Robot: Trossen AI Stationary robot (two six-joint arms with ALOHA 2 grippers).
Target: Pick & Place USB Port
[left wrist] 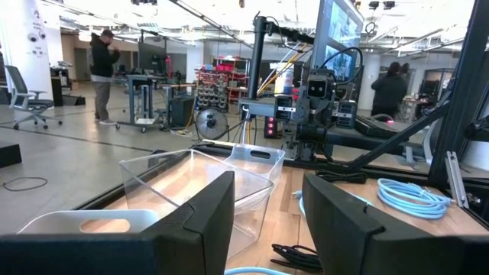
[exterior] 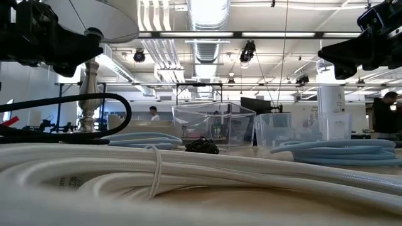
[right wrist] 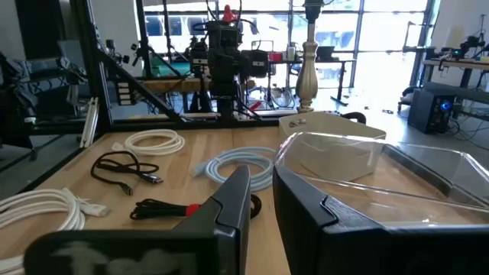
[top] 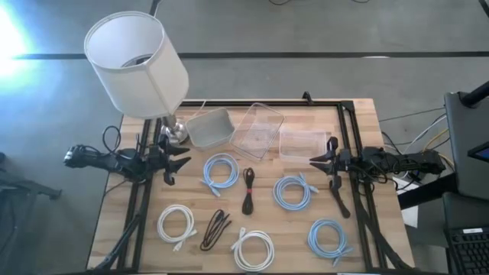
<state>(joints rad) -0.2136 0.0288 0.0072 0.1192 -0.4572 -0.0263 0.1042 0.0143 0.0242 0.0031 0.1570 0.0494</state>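
Coiled cables lie flat on the wooden table: light blue ones [top: 221,172] [top: 293,192] [top: 330,238], white ones [top: 176,225] [top: 253,250], a tied black bundle [top: 248,191] and a loose black cable [top: 215,229] that ends in a flat plug [right wrist: 153,179]. Which of them has the USB port, I cannot tell. My left gripper [top: 179,166] [left wrist: 269,206] hovers level at the table's left edge, open, nothing between its fingers. My right gripper [top: 315,161] [right wrist: 261,191] hovers level at the right edge, its fingers a narrow gap apart and holding nothing.
A grey bin [top: 208,127] and two clear bins [top: 258,130] [top: 302,143] stand along the table's far side. A lamp with a white shade [top: 137,65] stands at the far left corner, next to my left arm. Black frame rails [top: 353,153] run along the edges. People stand in the room behind.
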